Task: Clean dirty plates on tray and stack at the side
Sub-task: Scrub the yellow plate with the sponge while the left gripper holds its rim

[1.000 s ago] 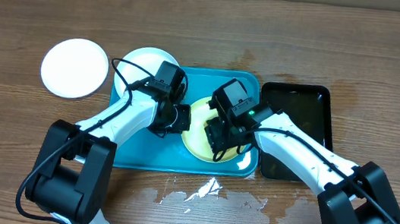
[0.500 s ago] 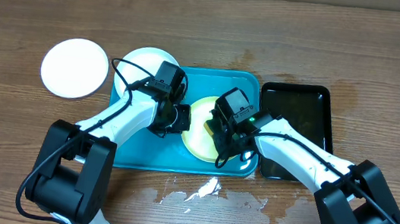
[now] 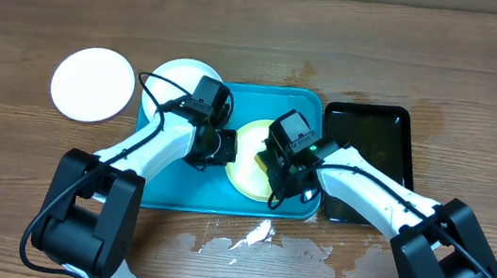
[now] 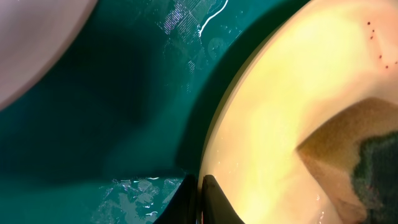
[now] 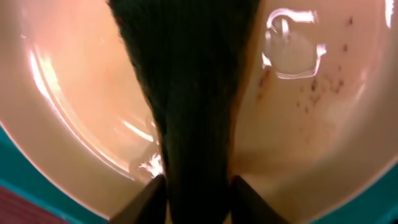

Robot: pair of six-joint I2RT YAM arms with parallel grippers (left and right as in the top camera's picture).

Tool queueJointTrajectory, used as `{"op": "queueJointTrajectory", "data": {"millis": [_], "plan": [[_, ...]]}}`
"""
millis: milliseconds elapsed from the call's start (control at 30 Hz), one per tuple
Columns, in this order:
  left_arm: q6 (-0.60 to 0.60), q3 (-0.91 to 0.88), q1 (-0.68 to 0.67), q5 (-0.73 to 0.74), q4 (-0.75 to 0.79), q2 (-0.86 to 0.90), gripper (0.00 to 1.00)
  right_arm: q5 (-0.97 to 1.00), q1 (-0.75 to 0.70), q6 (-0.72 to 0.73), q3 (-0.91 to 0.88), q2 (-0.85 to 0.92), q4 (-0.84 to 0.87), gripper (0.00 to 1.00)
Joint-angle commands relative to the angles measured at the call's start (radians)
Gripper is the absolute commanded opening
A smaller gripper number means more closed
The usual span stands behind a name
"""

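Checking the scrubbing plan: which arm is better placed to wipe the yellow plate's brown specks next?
Right. The right gripper holds the sponge on the yellow plate, beside the specks. The left gripper is shut on that plate's rim, probably steadying it.

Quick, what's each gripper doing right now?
Left gripper: closed on the yellow-green plate, at its rim.
Right gripper: closed on the dark sponge.
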Motion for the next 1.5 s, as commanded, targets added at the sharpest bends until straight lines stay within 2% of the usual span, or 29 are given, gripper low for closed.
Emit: {"op": "queueJointTrajectory", "data": {"millis": [0, 100, 167, 533, 800, 900, 933, 1033, 1067, 1133, 1167, 1333, 1367, 1400, 1433, 1467], "plan": [[-0.008, -0.008, 0.003, 0.004, 0.000, 0.015, 0.08, 0.047, 0.006, 0.002, 0.077, -0.001, -0.021, 0.48], [-0.008, -0.008, 0.003, 0.004, 0.000, 0.015, 0.08, 0.086, 0.006, -0.019, 0.118, -0.001, -0.016, 0.62], [-0.008, -0.008, 0.003, 0.004, 0.000, 0.015, 0.08, 0.086, 0.006, -0.032, 0.121, -0.001, 0.009, 0.67], [-0.010, -0.008, 0.003, 0.005, 0.002, 0.015, 0.08, 0.021, 0.008, -0.055, 0.113, 0.098, 0.051, 0.67], [-0.011, -0.008, 0.003, 0.013, 0.008, 0.015, 0.09, 0.049, 0.013, -0.076, 0.113, 0.109, 0.101, 0.65], [-0.011, -0.008, 0.003, 0.013, 0.009, 0.015, 0.08, 0.048, 0.013, -0.086, 0.113, 0.109, 0.117, 0.59], [-0.011, -0.008, 0.003, 0.013, 0.009, 0.015, 0.08, 0.049, 0.013, -0.094, 0.113, 0.109, 0.120, 0.55], [-0.011, -0.008, 0.003, 0.013, 0.008, 0.015, 0.07, 0.048, 0.013, -0.103, 0.113, 0.109, 0.121, 0.35], [-0.011, -0.008, 0.003, 0.013, 0.008, 0.015, 0.07, 0.048, 0.013, -0.103, 0.113, 0.109, 0.121, 0.23], [-0.011, -0.008, 0.003, 0.013, 0.009, 0.015, 0.07, 0.048, 0.013, -0.103, 0.113, 0.109, 0.121, 0.08], [-0.011, -0.008, 0.003, 0.013, 0.009, 0.015, 0.07, 0.048, 0.013, -0.103, 0.113, 0.109, 0.123, 0.04], [-0.011, -0.008, 0.003, 0.013, 0.008, 0.015, 0.07, 0.044, 0.013, -0.101, 0.137, 0.109, 0.121, 0.04], [-0.011, -0.008, 0.003, 0.013, 0.008, 0.015, 0.07, 0.044, 0.013, -0.102, 0.145, 0.109, 0.119, 0.06], [-0.011, -0.008, 0.003, 0.013, 0.008, 0.015, 0.07, 0.044, 0.013, -0.102, 0.151, 0.109, 0.114, 0.22], [-0.011, -0.008, 0.003, 0.012, 0.008, 0.015, 0.07, 0.044, 0.013, -0.102, 0.156, 0.109, 0.109, 0.52], [-0.011, -0.008, 0.003, 0.013, 0.008, 0.015, 0.07, 0.044, 0.013, -0.102, 0.157, 0.109, 0.104, 0.61]]}}
